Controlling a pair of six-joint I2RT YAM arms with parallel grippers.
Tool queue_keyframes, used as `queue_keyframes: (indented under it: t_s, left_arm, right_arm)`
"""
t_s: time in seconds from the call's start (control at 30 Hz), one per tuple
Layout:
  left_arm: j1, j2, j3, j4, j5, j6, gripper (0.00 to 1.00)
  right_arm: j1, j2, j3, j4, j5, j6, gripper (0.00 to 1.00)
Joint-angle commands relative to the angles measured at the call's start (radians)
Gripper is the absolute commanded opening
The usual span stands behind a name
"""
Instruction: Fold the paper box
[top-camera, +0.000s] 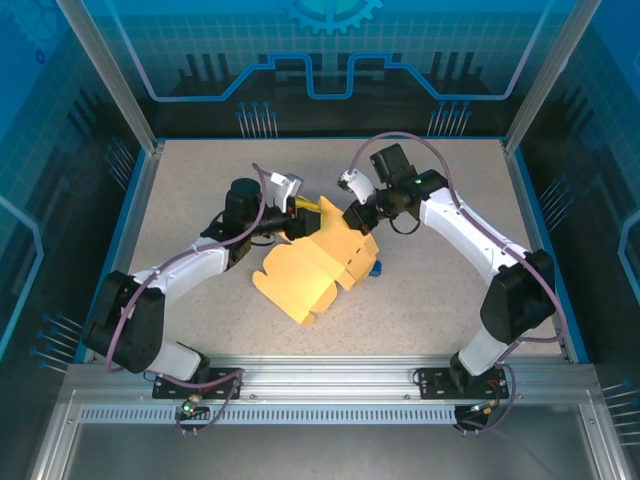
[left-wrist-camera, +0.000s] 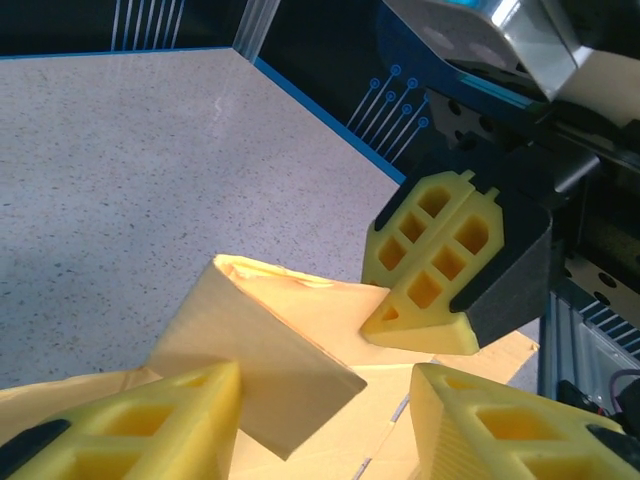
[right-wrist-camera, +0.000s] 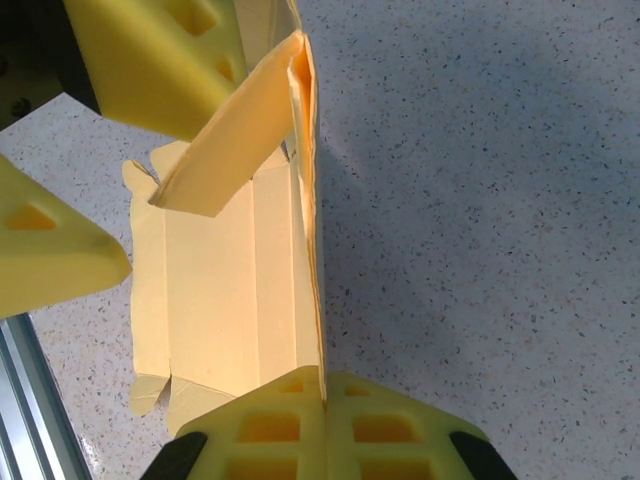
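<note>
The paper box (top-camera: 310, 270) is a pale yellow die-cut sheet lying partly folded mid-table. My right gripper (top-camera: 352, 215) is shut on the sheet's raised far wall; in the right wrist view the doubled edge (right-wrist-camera: 308, 200) runs straight into the closed fingertips (right-wrist-camera: 324, 385). My left gripper (top-camera: 298, 213) stands open at the sheet's far-left corner. In the left wrist view a bent-up flap (left-wrist-camera: 250, 360) leans against the left finger (left-wrist-camera: 130, 420), while the other finger (left-wrist-camera: 520, 420) is apart from it. The rest of the sheet (right-wrist-camera: 215, 290) lies flat.
A tiny blue cube (top-camera: 376, 268) peeks out at the sheet's right edge. The speckled table (top-camera: 440, 300) is ringed by blue walls and posts. An aluminium rail (top-camera: 320, 385) runs along the near edge by the arm bases.
</note>
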Motion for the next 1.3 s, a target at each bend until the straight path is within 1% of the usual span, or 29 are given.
queue_keyframes:
  t_s: [0.0,0.1,0.27,0.4,0.53,0.63,0.73,1.13,1.27]
  left_arm:
    - [0.012,-0.074,-0.037,-0.013,-0.055,0.022,0.52]
    - [0.014,-0.14,-0.095,-0.028,-0.113,0.027,0.55]
    - [0.015,-0.243,-0.221,-0.031,-0.202,0.041,0.57]
    - [0.015,-0.289,-0.308,-0.037,-0.286,0.093,0.58]
    - [0.015,-0.266,-0.329,-0.039,-0.342,0.146,0.59]
    - [0.016,-0.217,-0.308,-0.053,-0.382,0.167,0.59]
    - [0.024,-0.167,-0.265,-0.101,-0.446,0.167,0.59]
    - [0.037,-0.034,-0.174,-0.102,-0.427,0.154,0.6]
    - [0.038,-0.005,-0.158,-0.102,-0.384,0.15,0.59]
  right_arm:
    - [0.013,-0.018,-0.01,-0.003,0.007,-0.025,0.0]
    - [0.013,-0.016,-0.011,-0.011,0.024,-0.03,0.0]
    - [0.006,-0.01,-0.013,-0.004,0.018,-0.021,0.0]
    - [-0.008,-0.005,-0.011,-0.001,0.001,-0.003,0.0]
    - [-0.013,-0.001,-0.006,0.004,-0.015,0.01,0.0]
    - [-0.014,0.004,0.0,-0.002,-0.019,0.014,0.0]
    - [-0.014,0.002,0.004,-0.011,-0.018,0.014,0.0]
    - [-0.014,0.013,0.018,-0.019,-0.027,0.011,0.0]
    - [-0.014,0.012,0.013,-0.016,-0.027,0.014,0.0]
